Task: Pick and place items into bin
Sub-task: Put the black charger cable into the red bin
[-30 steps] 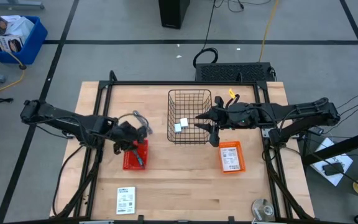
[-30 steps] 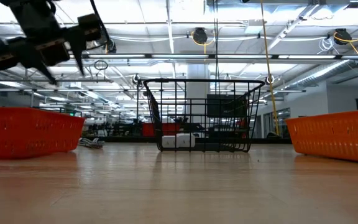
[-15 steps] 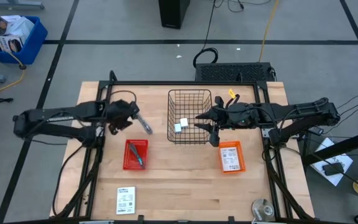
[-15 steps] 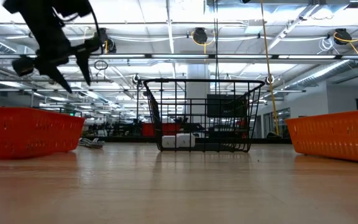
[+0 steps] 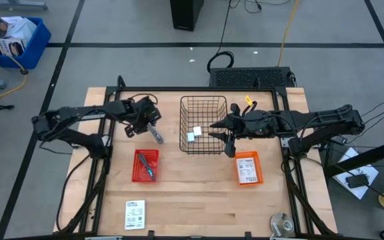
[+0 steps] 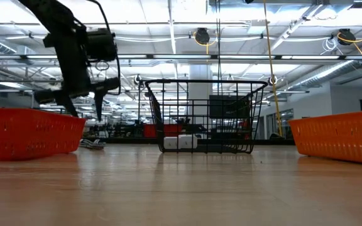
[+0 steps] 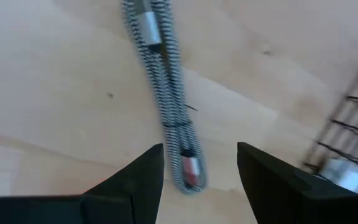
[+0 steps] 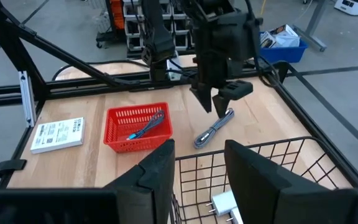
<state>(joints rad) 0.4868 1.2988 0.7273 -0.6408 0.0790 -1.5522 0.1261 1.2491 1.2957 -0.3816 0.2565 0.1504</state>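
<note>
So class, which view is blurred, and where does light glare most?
Left wrist view: motion blur smears the braided cable and wire basket beyond the open left claw. Low view: bright ceiling lights wash out the background behind the basket. High view stays evenly lit.

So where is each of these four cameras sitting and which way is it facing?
High view: above the table, straight down; both arms, black wire basket, left gripper, right gripper.
Low view: at tabletop height, looking level across; left arm comes from above.
Left wrist view: looks down past its open fingers at the coiled grey braided cable.
Right wrist view: over the basket rim toward the left arm.
Shared: the cable shows in the high and both wrist views.
</note>
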